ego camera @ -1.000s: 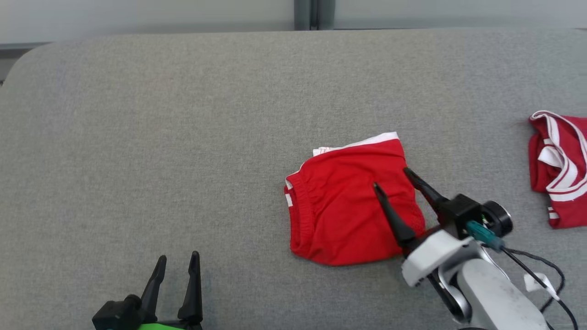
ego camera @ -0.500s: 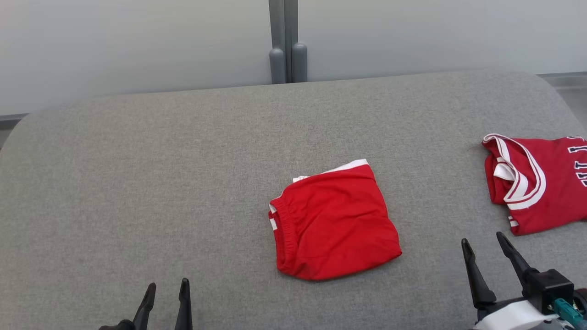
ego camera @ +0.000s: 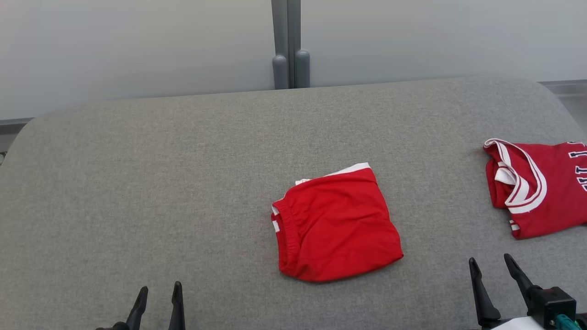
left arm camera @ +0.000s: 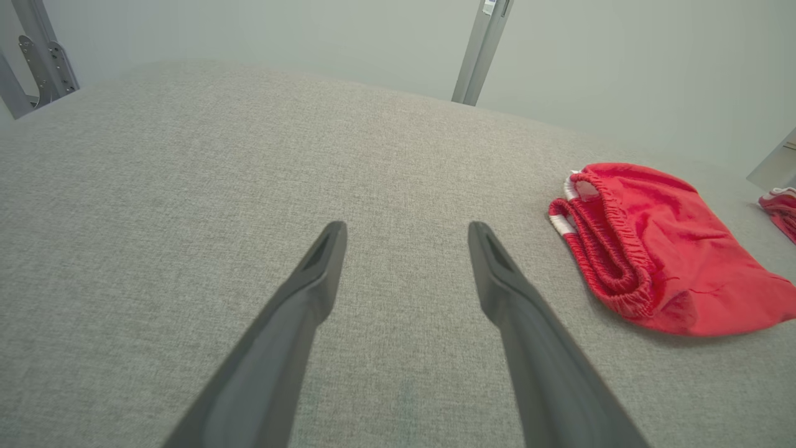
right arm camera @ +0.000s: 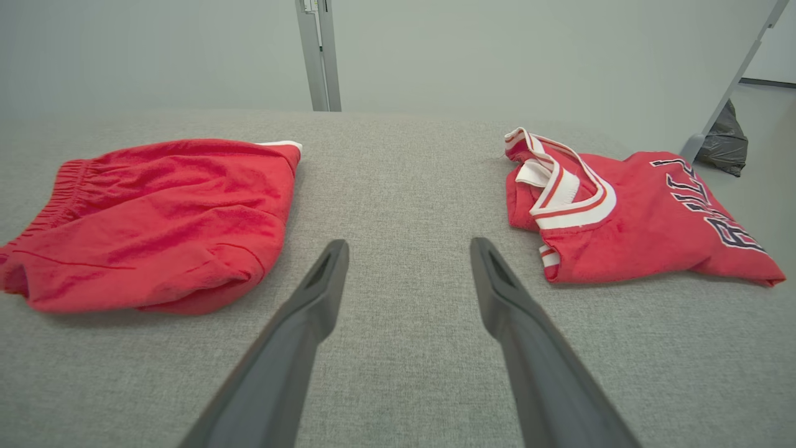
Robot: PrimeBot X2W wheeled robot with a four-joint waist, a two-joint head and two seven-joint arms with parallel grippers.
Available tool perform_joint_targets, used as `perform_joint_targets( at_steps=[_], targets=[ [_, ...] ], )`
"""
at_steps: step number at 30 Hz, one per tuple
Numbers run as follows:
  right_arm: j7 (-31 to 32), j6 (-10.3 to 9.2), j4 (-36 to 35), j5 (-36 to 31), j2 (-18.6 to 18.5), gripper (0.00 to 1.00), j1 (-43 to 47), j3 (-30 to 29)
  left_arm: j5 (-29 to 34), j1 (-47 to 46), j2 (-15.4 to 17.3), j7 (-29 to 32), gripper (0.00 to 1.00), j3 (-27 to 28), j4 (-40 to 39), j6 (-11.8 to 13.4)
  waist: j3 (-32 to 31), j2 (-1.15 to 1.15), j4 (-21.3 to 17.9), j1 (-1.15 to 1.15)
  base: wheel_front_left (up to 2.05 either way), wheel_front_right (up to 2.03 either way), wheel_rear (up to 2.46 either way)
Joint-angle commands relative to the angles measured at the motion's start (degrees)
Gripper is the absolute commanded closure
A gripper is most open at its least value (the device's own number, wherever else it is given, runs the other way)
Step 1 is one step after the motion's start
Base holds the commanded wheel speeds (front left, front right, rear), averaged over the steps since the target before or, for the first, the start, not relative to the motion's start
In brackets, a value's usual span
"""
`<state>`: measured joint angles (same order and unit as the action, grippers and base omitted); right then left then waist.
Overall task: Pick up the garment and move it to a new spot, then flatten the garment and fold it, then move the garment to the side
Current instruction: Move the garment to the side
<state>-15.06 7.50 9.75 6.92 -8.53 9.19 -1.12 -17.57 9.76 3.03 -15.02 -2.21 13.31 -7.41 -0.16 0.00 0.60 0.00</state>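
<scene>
The garment (ego camera: pixel 337 224) is a pair of red shorts with white trim, folded into a compact square near the middle of the grey padded table (ego camera: pixel 137 183). It lies flat with its elastic waistband on the left. The left wrist view has the garment (left arm camera: pixel 659 249) to the right of my fingers, and the right wrist view has the garment (right arm camera: pixel 155 218) to their left. My left gripper (ego camera: pixel 160 288) stands open at the lower left, far from it, as the left gripper (left arm camera: pixel 404 227) confirms over bare table. My right gripper (ego camera: pixel 490 259) is open at the lower right, empty, and the right gripper (right arm camera: pixel 407 244) points between the two red pieces.
A red jersey (ego camera: pixel 541 192) with white trim and dark lettering lies crumpled at the table's right edge, also seen as the jersey (right arm camera: pixel 634 211). A grey post (ego camera: pixel 290 46) stands behind the table against a pale wall. A black bag (right arm camera: pixel 721 146) sits on the floor at far right.
My right gripper has drawn back off the shorts to the lower right, leaving them folded on the table. The head camera has tilted up, so the whole picture has shifted.
</scene>
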Motion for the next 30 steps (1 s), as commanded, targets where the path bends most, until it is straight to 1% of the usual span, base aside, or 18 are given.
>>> perform_joint_targets(
  at_steps=[1,5,7,9,11,14,16,18,20,21,24,26,28,30],
  targets=[
    [-0.11,-0.03,-0.10,-0.11,-0.01,0.00,0.09,-0.12,0.39,0.27,0.31,-0.16,0.00,0.07,-0.18,-0.14,-0.04,0.00,0.07,0.00,0.00,0.00,0.00],
    [-0.11,-0.03,1.14,3.24,1.63,0.00,-1.98,-2.12,0.32,0.46,0.26,-0.16,0.00,0.04,-0.30,-0.14,-0.14,0.00,0.39,0.00,0.00,0.00,0.00],
    [-0.12,-0.02,3.16,6.42,1.85,0.00,-4.42,-0.81,0.03,0.53,0.21,-0.16,0.00,0.19,-0.60,-0.14,-0.12,0.00,0.58,0.00,0.00,0.00,0.00],
    [0.70,-0.04,6.58,10.14,0.65,0.00,-7.85,1.39,-0.08,0.63,0.14,-0.16,0.00,0.13,-1.01,-0.14,0.33,0.00,0.65,0.00,0.00,0.00,0.00],
    [4.60,-0.03,8.70,13.72,-1.41,0.00,-13.22,5.90,-0.15,0.69,0.08,-0.15,0.00,-0.34,-1.35,-0.14,1.29,0.00,0.53,0.00,0.00,0.00,0.00],
    [13.55,-0.02,11.51,18.65,-4.17,0.00,-21.37,11.81,0.01,-0.25,0.07,-0.15,0.00,-0.84,-1.55,-0.14,3.38,0.00,0.32,0.00,0.00,0.00,0.00],
    [19.24,-0.03,13.85,22.43,-4.57,0.00,-26.17,14.17,0.35,-1.34,0.17,-0.15,0.00,-1.31,-1.33,-0.14,4.60,0.00,0.49,0.00,0.00,0.00,0.00],
    [24.55,-0.02,15.94,24.67,-5.29,0.00,-30.32,17.51,0.50,-2.42,0.37,-0.16,0.00,-1.81,-1.14,-0.14,5.65,0.00,1.01,0.00,0.00,0.00,0.00],
    [27.79,-0.03,18.31,26.12,-5.92,0.00,-33.36,19.12,0.53,-3.25,0.51,-0.15,0.00,-2.11,-0.98,-0.14,6.54,0.00,1.72,0.00,0.00,0.00,0.00],
    [29.73,-0.02,20.58,27.22,-5.40,0.00,-35.50,20.54,0.64,-4.21,0.50,-0.15,0.00,-2.15,-1.00,-0.14,7.45,0.00,2.40,0.00,0.00,0.00,0.00],
    [30.78,-0.02,23.75,28.25,-4.80,0.00,-37.98,21.76,0.35,-5.68,0.43,-0.15,0.00,-2.36,-0.88,-0.14,8.68,0.00,3.25,0.00,0.00,0.00,0.00],
    [31.12,-0.02,25.55,30.26,-3.82,0.00,-38.95,22.28,0.26,-6.51,0.37,-0.16,0.00,-2.82,-0.66,-0.14,9.29,0.00,3.91,0.00,0.00,0.00,0.00],
    [31.34,-0.02,27.65,30.27,-4.46,0.00,-39.98,23.36,0.13,-7.05,0.34,-0.16,0.00,-3.21,-0.32,-0.14,9.46,0.00,4.52,0.00,0.00,0.00,0.00],
    [31.33,-0.03,29.62,31.29,-4.25,0.00,-40.79,23.82,-0.05,-7.50,0.28,-0.16,0.00,-3.40,-0.27,-0.14,9.63,0.00,4.89,0.00,0.00,0.00,0.00]
  ],
)
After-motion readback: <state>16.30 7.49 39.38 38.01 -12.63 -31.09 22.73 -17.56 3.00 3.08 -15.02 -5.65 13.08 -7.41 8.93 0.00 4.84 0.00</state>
